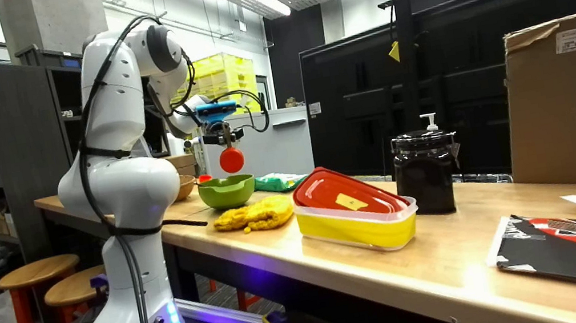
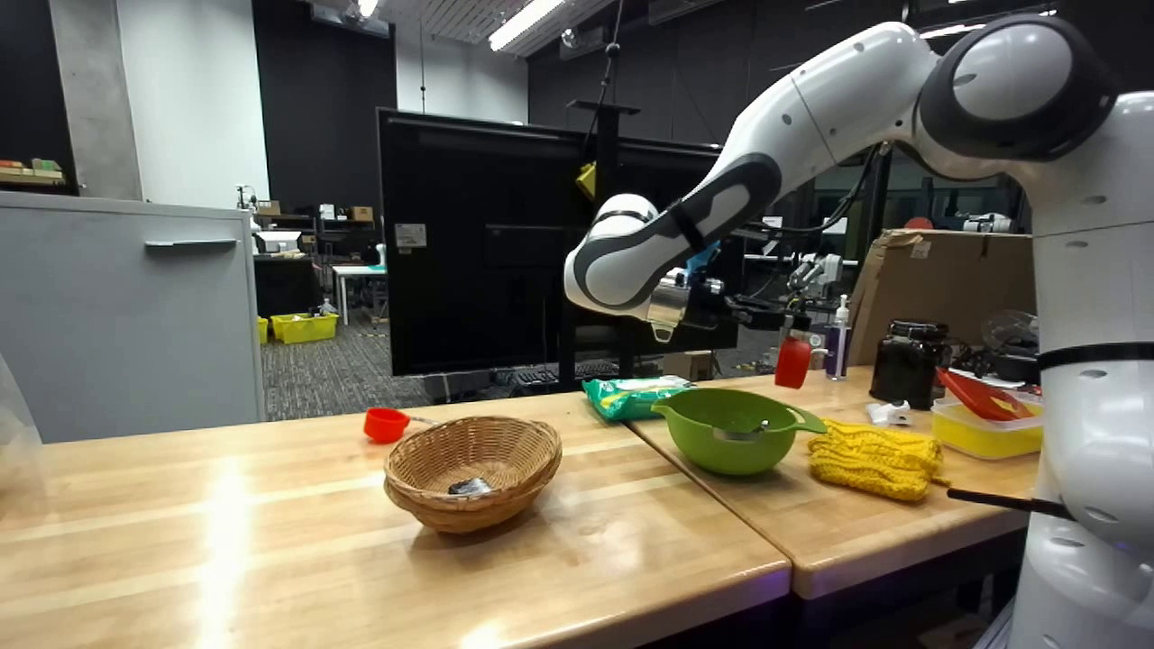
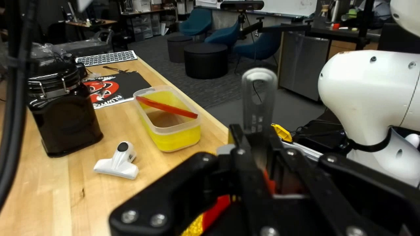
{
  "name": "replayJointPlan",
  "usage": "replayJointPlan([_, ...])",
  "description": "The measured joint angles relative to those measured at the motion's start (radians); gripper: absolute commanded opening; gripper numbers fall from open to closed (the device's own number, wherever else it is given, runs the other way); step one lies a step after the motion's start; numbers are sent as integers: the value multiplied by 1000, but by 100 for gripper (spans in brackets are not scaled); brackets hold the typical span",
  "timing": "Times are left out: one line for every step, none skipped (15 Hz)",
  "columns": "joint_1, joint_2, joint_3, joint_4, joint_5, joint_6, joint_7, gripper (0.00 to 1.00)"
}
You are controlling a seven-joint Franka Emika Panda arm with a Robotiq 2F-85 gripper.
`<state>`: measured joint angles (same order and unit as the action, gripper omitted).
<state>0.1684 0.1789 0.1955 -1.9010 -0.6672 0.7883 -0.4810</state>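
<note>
gripper (image 3: 254, 139): clenched on metal handle (image 3: 259, 114) of cup (image 1: 232, 160)
cup: red, hanging below gripper, held up off table (image 1: 458, 250)
bowl (image 2: 726, 449): green, on table, near cloth (image 2: 874, 460)
cloth: yellow knit, between bowl and tub (image 1: 359, 229)
tub: yellow, red lid (image 1: 322, 193) slanted in it
clip (image 3: 118, 165): white, on table, near jar (image 3: 65, 123)
basket (image 2: 451, 516): wicker, well apart from cup, dark item (image 2: 471, 487) inside

Your hand (image 3: 254, 137) is black, the cup (image 1: 232, 160) red; you see a green bowl (image 2: 730, 455), yellow knit cloth (image 2: 874, 460), tan woven basket (image 2: 478, 516), faintly striped light-brown tabletop (image 2: 306, 550).
</note>
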Motion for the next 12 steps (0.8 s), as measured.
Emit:
replayJointPlan([0, 15, 3, 11, -8, -16, -6, 4])
replayJointPlan([0, 30, 6, 22, -17, -32, -12, 4])
replayJointPlan([0, 45, 8, 33, -24, -48, -19, 4])
replayJointPlan([0, 60, 11, 44, -30, -63, -25, 4])
replayJointPlan([0, 76, 14, 55, -34, -78, -27, 4])
replayJointPlan([0, 91, 18, 67, -36, -94, -30, 4])
replayJointPlan([0, 106, 22, 79, -37, -109, -32, 4])
replayJointPlan([0, 120, 25, 91, -37, -125, -33, 4])
replayJointPlan([0, 134, 29, 102, -37, -141, -33, 4])
replayJointPlan([0, 148, 34, 113, -37, -159, -34, 4])
replayJointPlan([0, 163, 39, 124, -37, -177, -34, 4])
replayJointPlan([0, 177, 45, 135, -37, -196, -34, 4])
